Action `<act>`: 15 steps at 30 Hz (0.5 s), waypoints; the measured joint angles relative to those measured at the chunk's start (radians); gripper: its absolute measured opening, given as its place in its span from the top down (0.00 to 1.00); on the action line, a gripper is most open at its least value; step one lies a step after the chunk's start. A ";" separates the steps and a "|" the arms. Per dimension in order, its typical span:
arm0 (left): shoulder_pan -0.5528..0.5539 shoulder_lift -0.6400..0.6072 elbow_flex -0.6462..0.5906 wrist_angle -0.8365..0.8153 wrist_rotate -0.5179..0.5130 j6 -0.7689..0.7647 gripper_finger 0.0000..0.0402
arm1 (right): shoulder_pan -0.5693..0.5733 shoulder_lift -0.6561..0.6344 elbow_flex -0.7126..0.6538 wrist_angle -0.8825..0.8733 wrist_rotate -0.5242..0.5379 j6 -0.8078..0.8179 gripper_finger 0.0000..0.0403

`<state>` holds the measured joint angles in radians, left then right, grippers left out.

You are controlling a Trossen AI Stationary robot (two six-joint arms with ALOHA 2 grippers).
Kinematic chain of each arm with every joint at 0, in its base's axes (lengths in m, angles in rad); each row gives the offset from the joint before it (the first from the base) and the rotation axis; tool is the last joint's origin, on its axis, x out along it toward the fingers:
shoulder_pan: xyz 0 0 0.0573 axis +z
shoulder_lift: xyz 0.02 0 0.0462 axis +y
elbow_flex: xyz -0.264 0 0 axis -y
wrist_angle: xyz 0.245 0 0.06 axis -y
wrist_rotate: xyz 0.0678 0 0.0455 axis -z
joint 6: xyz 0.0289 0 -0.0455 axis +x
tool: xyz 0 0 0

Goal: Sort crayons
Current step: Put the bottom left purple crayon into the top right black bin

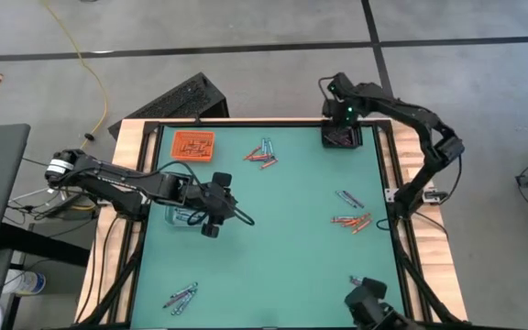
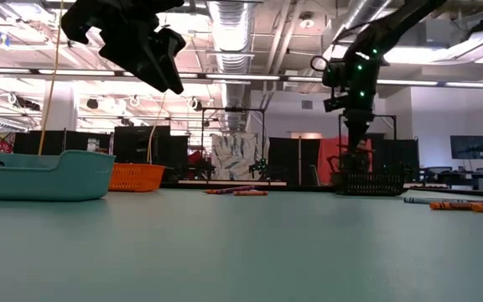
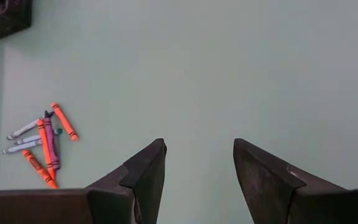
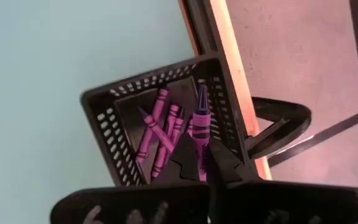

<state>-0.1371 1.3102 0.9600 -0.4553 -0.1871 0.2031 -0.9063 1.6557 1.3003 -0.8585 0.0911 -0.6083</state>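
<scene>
I have the right gripper (image 4: 204, 163) over the black basket (image 4: 104, 118) at the far right corner of the table (image 1: 282, 257), clenched on a purple crayon (image 4: 201, 121) that points tip-first down into the basket. Several more purple crayons (image 4: 157, 134) lie loose inside it, paper-wrapped with pointed ends.

My left gripper (image 3: 197, 171) hangs above the mat near the clear tray (image 1: 180, 216) on the left side, fingers partly open and holding nothing. Its wrist camera shows me a small heap (image 3: 41, 146) of orange, pale blue and purple crayons lying crossed over each other.

Other mixed clusters lie on the right side (image 1: 351, 221) and at the near left corner (image 1: 181, 296). The orange tray (image 1: 192, 144) holds orange crayons.
</scene>
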 joint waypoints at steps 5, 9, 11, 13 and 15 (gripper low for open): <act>0.000 0.000 0.000 -0.002 0.007 -0.009 0.56 | -0.027 0.000 -0.083 0.078 -0.044 -0.056 1.00; 0.000 0.000 0.000 -0.002 0.008 -0.018 0.56 | -0.045 0.001 -0.139 0.114 -0.043 -0.135 0.99; 0.000 0.000 0.000 -0.003 0.008 -0.021 0.56 | -0.047 0.001 -0.157 0.141 -0.039 -0.164 0.99; 0.000 0.000 0.000 -0.003 0.008 -0.025 0.56 | -0.045 0.001 -0.164 0.152 -0.029 -0.176 0.99; 0.000 0.000 0.000 -0.004 0.008 -0.025 0.56 | -0.043 0.001 -0.164 0.173 -0.015 -0.169 0.99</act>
<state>-0.1371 1.3102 0.9600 -0.4596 -0.1791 0.1783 -0.9493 1.6566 1.1365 -0.6858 0.0764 -0.7773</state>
